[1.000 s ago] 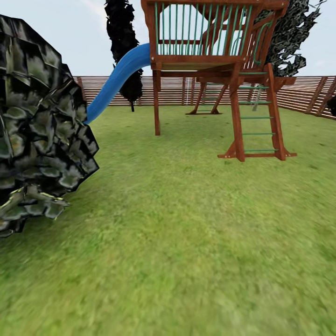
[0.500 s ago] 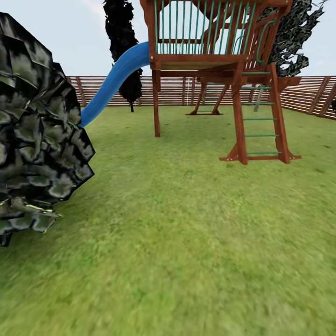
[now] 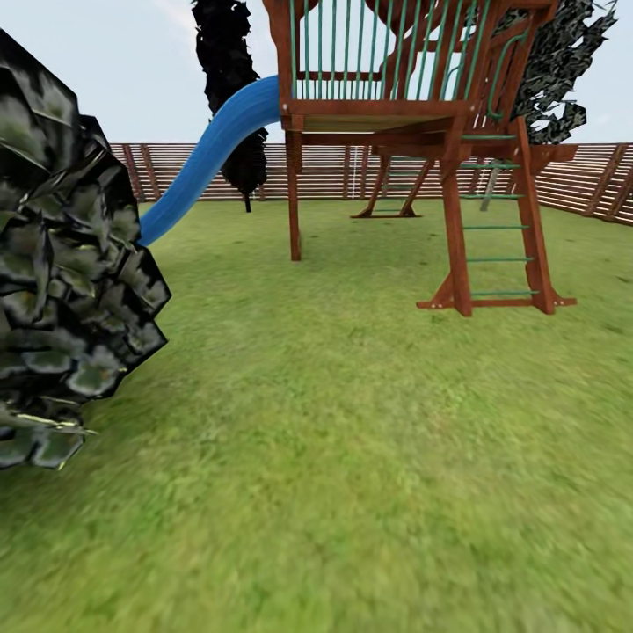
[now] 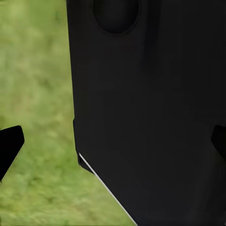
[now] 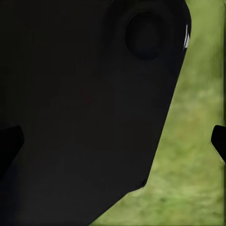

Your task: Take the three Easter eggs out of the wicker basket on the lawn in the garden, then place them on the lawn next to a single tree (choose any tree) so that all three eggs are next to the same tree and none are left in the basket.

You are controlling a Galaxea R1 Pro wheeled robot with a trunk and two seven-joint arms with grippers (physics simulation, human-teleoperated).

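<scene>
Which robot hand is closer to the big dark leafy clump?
Probably left: the leafy clump stands on the robot's left. The left gripper and right gripper, jaws apart, both hang beside the robot's dark body above the lawn, so it's a guess.

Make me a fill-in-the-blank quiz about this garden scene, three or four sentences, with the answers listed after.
1. The slide coming off the wooden play tower is coloured ____.
2. The ladder on the play tower has rungs coloured ____.
3. Behind the play tower, the lawn is bounded by a brown slatted ____.
4. The big dark leafy bush stands at the ____ edge of the head view.

Missing words: blue; green; fence; left
</scene>
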